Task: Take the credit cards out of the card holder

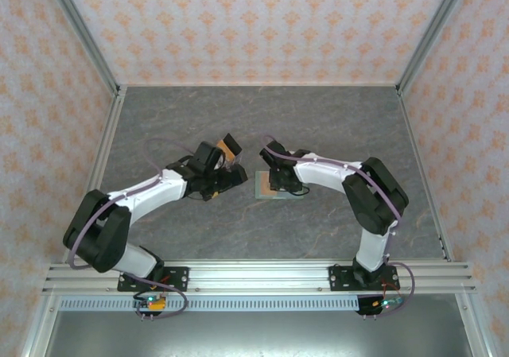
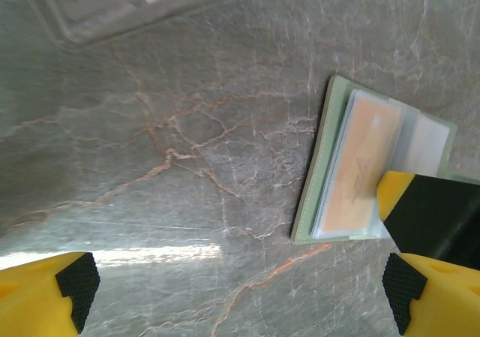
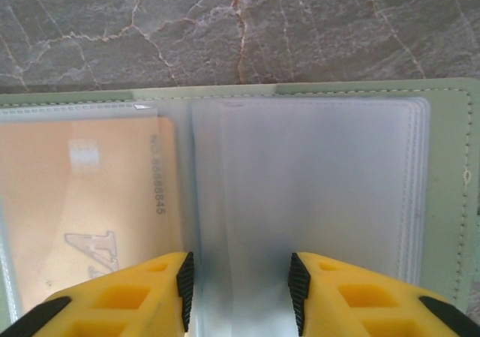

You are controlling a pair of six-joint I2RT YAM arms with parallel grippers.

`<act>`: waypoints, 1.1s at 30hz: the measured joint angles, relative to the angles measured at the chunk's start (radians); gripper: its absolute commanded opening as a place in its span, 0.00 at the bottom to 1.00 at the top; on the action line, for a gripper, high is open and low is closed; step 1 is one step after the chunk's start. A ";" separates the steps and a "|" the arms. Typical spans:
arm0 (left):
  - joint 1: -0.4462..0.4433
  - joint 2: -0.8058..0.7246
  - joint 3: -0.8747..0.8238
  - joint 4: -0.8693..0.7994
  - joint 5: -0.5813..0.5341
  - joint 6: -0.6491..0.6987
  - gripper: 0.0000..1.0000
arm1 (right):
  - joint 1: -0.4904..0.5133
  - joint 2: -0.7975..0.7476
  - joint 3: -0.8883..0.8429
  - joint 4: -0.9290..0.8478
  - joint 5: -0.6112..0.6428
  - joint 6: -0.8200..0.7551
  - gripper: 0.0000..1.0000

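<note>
The sage-green card holder (image 1: pixel 268 188) lies open on the table's middle. In the right wrist view its green rim (image 3: pixel 450 172) frames clear sleeves (image 3: pixel 315 179), and a golden-brown credit card (image 3: pixel 90 202) sits inside the left sleeve. My right gripper (image 3: pixel 240 292) is open, low over the sleeves, one finger on each side of the fold. The left wrist view has the holder (image 2: pixel 319 179) at the right with the golden card (image 2: pixel 364 160) and a right finger (image 2: pixel 427 209) on it. My left gripper (image 2: pixel 236 288) is open and empty over bare table, left of the holder. I cannot make out a whitish card.
A small brown-black-beige bundle (image 1: pixel 231 145) lies just beyond the left gripper (image 1: pixel 227 174). Grey marbled table (image 1: pixel 318 118) stretches to the patterned walls. The metal frame rail (image 2: pixel 97 14) runs along the left edge.
</note>
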 measured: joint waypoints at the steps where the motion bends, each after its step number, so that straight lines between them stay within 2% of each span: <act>1: -0.009 0.014 0.007 0.007 0.000 -0.003 0.99 | -0.002 -0.002 -0.003 0.003 -0.002 0.000 0.39; 4: -0.037 0.058 0.034 0.034 0.005 -0.013 0.93 | -0.007 -0.007 -0.013 0.014 -0.008 0.001 0.39; 12: -0.097 0.169 0.105 0.116 0.044 -0.045 0.60 | -0.010 -0.021 -0.039 0.045 -0.010 0.018 0.35; 16: -0.111 0.221 0.143 0.136 0.061 -0.047 0.48 | -0.013 -0.026 -0.049 0.057 -0.011 0.023 0.35; 24: -0.116 0.323 0.225 0.137 0.082 -0.038 0.36 | -0.014 -0.028 -0.063 0.091 -0.011 0.023 0.32; 33: -0.116 0.387 0.287 0.105 0.055 -0.023 0.33 | -0.014 -0.030 -0.070 0.105 -0.010 0.026 0.32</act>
